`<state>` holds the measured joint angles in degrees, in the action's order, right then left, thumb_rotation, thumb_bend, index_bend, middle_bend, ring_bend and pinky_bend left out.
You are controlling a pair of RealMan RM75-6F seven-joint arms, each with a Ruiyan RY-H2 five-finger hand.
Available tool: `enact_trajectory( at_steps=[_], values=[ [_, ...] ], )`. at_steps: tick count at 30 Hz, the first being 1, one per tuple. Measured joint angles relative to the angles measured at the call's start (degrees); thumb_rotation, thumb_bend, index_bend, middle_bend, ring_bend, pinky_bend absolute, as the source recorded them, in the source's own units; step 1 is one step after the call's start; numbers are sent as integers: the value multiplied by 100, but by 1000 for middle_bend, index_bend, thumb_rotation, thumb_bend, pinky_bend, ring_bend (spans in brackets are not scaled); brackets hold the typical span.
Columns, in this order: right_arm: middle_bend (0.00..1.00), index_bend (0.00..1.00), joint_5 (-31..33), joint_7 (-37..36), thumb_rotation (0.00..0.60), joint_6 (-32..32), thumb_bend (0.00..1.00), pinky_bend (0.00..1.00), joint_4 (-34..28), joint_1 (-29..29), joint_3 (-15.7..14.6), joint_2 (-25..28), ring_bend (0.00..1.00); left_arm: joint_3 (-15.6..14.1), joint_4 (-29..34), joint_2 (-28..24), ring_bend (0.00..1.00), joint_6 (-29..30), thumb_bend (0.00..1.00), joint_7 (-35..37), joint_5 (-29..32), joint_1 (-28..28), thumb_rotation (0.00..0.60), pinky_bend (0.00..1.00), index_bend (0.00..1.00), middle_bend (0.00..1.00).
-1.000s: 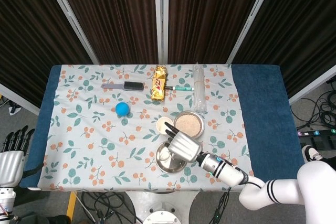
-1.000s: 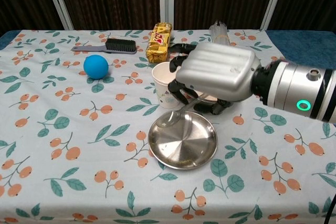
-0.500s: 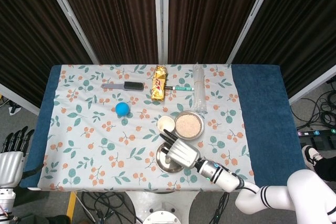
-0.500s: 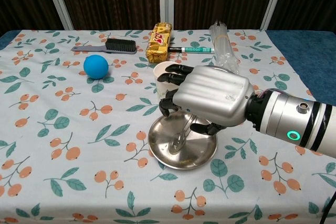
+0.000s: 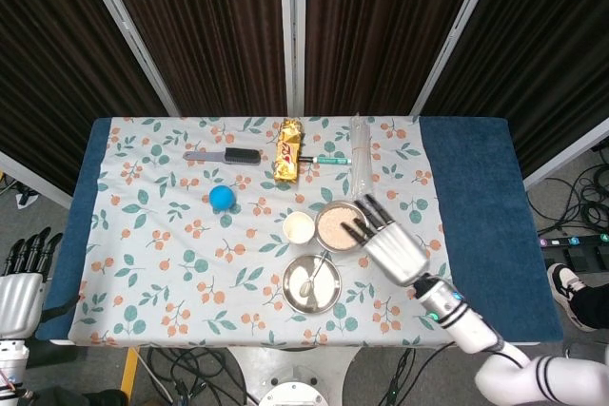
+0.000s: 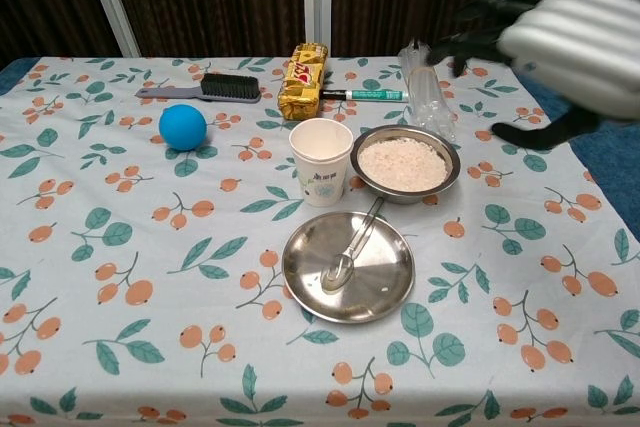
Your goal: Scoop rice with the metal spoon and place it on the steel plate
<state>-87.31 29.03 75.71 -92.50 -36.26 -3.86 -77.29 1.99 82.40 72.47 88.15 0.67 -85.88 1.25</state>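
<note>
The steel plate (image 6: pixel 300 277) (image 5: pixel 328 294) lies near the table's front edge. The metal spoon (image 6: pixel 352 247) (image 5: pixel 311 280) rests in it, bowl down on the plate and handle leaning over the far rim. No grains lie on the plate. Just behind it stands the steel bowl of rice (image 6: pixel 404 163) (image 5: pixel 341 225). My right hand (image 6: pixel 545 42) (image 5: pixel 385 240) is raised above and to the right of the bowl, its fingers spread, holding nothing. My left hand (image 5: pixel 19 278) hangs off the table's left side, holding nothing.
A white paper cup (image 6: pixel 321 161) stands left of the rice bowl. Farther back are a blue ball (image 6: pixel 182 126), a black brush (image 6: pixel 205 89), a yellow snack packet (image 6: pixel 303 78), a green marker (image 6: pixel 364 95) and a clear plastic packet (image 6: pixel 425 82).
My right hand let go of the spoon, which now lies in the plate, and rose up and to the right away from it. The left hand has not moved.
</note>
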Motion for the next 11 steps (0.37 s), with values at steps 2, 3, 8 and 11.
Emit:
enact_trajectory(
  at_steps=[2,3,8,11],
  values=[
    [159,26,183,-174,600,264,270,0,-216,383,-50,409,7,13,19,-1,25,7,31,-41,-14,16,600,31,76,44],
    [141,7,254,-275,600,379,270,0,-290,549,-79,571,1,24,44,-5,25,12,30,-73,-24,29,600,31,76,44],
    [107,0,467,-1047,600,1007,271,0,-504,1383,-260,1152,0,58,175,-25,25,25,31,-219,-38,66,600,31,76,44],
    [106,0,496,-1501,600,1425,271,0,-511,1850,-320,1284,0,65,270,-48,25,17,31,-329,-37,83,600,31,76,44]
  ],
)
